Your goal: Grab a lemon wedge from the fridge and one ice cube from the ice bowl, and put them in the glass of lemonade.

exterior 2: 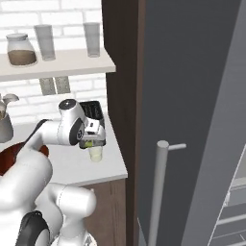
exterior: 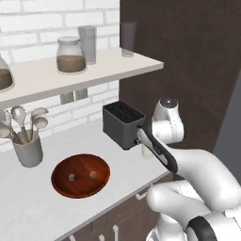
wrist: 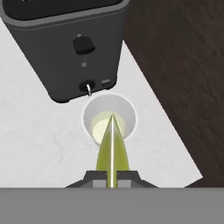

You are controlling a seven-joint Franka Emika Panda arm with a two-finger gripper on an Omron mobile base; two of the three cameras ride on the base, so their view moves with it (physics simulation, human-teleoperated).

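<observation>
The gripper (wrist: 112,180) is pinching the lemon wedge (wrist: 112,151) between its fingers, with the wedge's thin edge pointing down toward the glass of lemonade (wrist: 109,120), directly above its mouth and not yet in the liquid. In the right base view the gripper (exterior 2: 93,142) is hovering just above the glass (exterior 2: 96,153), which is standing on the white counter (exterior 2: 77,166) at its right end, just in front of the dark toaster (exterior 2: 92,111) and near the brown cabinet (exterior 2: 120,72). The fridge (exterior 2: 192,120) is standing to the right of that cabinet, its door ajar. In the left base view the ice bowl (exterior: 80,175) is sitting on the counter's near left part, well apart from the glass, with two ice cubes (exterior: 92,174) lying inside it. A utensil cup (exterior: 27,149) is standing further left, and jars and tall glasses are lining the shelf (exterior: 70,75) above.
</observation>
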